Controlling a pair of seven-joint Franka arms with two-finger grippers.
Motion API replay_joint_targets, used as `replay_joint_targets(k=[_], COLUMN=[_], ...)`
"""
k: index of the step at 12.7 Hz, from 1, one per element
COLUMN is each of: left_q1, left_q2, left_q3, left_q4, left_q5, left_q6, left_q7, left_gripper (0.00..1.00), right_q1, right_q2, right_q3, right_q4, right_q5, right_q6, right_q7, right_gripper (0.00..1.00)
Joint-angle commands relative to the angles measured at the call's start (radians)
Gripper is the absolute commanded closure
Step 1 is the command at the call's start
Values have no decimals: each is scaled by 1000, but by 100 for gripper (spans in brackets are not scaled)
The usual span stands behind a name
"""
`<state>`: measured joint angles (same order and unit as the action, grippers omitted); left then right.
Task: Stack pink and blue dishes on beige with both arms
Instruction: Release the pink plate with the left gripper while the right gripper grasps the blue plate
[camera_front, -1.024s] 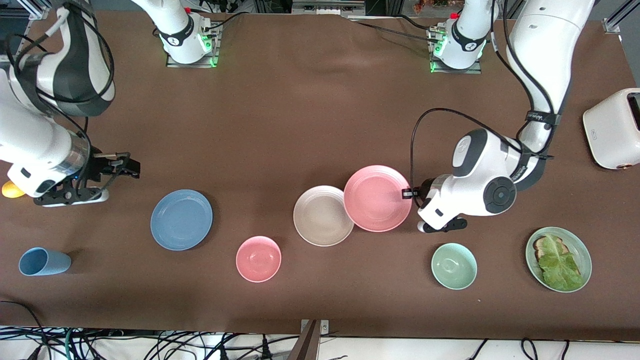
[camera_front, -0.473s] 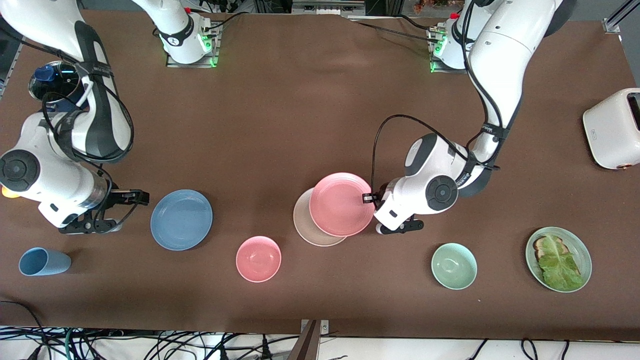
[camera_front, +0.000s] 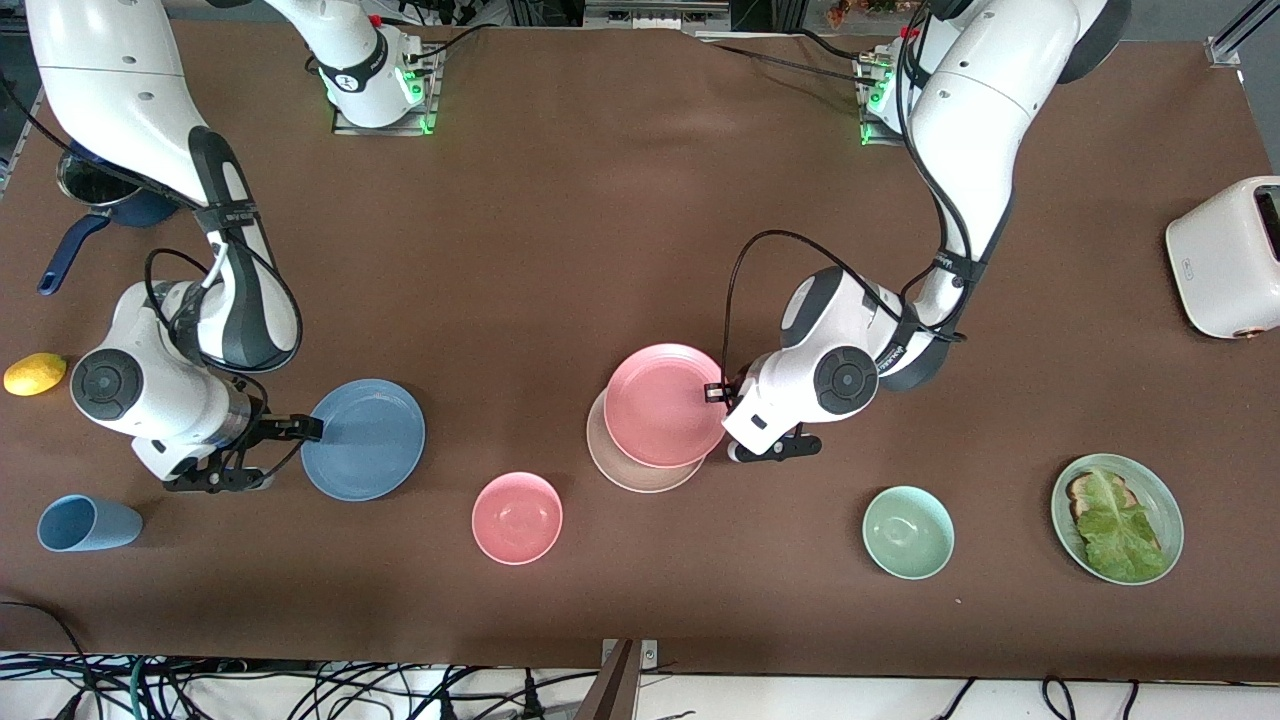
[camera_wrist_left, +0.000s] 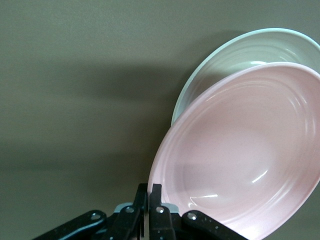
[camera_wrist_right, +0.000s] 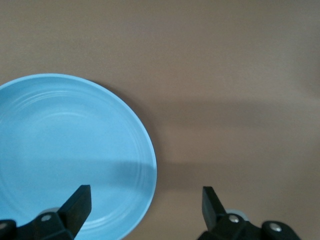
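The pink plate (camera_front: 662, 404) hangs off-centre over the beige plate (camera_front: 640, 472), pinched at its rim by the left gripper (camera_front: 716, 392); released so, it could slide askew; the right gripper (camera_front: 300, 430), jaws wide, reaches the blue plate (camera_front: 365, 438).

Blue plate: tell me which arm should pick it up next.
Right. The right gripper is open at the blue plate rim, while the left gripper is shut on the pink plate over the beige plate.
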<state>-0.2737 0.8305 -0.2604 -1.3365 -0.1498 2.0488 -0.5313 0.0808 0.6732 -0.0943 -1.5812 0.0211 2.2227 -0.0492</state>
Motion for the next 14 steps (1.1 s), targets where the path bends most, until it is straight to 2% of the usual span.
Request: replay_joint_targets(k=[1, 2, 3, 4, 5, 6, 10, 14], left_q1=[-24, -28, -27, -22, -16, -13, 40, 118], left_q2=[53, 56, 62, 62, 61, 56, 13, -50], left_q3=[13, 13, 13, 13, 13, 15, 29, 27], left_q4=[75, 79, 82, 86, 86, 89, 88, 71], left_q5=[-13, -13, -13, -13, -13, -10, 1, 52], left_q6=[23, 27, 27, 28, 27, 27, -27, -166], left_q7=[-45, -52, -46, -41, -44, -44, -42, -12], left_gripper=[100, 100, 93, 44, 19, 0, 0, 0], right_q1=[-12, -12, -12, -15, -15, -16, -16, -16], right_q2=[43, 63, 77, 81, 82, 85, 86, 86], right_q3=[7, 7, 7, 7, 7, 7, 8, 10], right_q4=[29, 33, 33, 29, 29, 29, 23, 17], right_q5=[51, 59, 60, 60, 60, 60, 60, 62], right_q6=[20, 61, 101, 107, 107, 109, 101, 100], right_q7=[-14, -15, -17, -20, -30, -35, -38, -50], right_gripper=[2, 5, 7, 12, 16, 21, 47, 86])
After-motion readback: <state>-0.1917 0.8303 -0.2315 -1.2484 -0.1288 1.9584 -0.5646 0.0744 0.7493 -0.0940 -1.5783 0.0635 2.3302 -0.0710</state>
